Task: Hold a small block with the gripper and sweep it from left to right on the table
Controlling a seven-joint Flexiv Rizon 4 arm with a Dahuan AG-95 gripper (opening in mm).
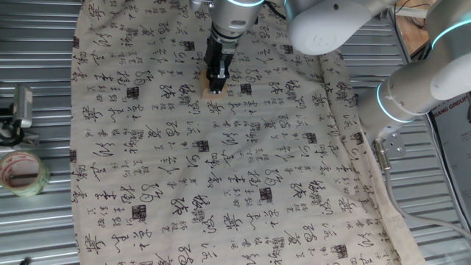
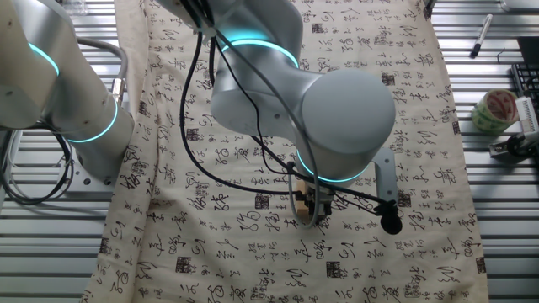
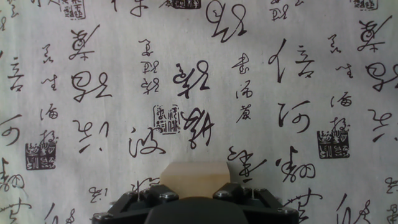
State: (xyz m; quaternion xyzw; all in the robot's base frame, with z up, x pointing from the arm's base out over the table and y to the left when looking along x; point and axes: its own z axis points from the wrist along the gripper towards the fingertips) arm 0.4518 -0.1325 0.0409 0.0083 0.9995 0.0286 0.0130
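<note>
The small block [image 1: 213, 90] is a pale tan cube resting on the calligraphy cloth of the table [image 1: 221, 184]. My black gripper [image 1: 217, 79] stands upright over it and is shut on it, at the far upper middle of the cloth. In the other fixed view the block [image 2: 301, 207] shows under the big silver arm, with the gripper [image 2: 310, 205] around it. In the hand view the block [image 3: 195, 179] sits between the gripper's fingers [image 3: 195, 198] at the bottom edge, touching the cloth [image 3: 280, 93].
A roll of tape [image 1: 20, 174] lies on the ribbed metal at the left; it also shows in the other fixed view [image 2: 493, 109]. A clamp-like object [image 1: 18, 114] lies above it. The base of my white arm [image 1: 412, 88] stands at the right.
</note>
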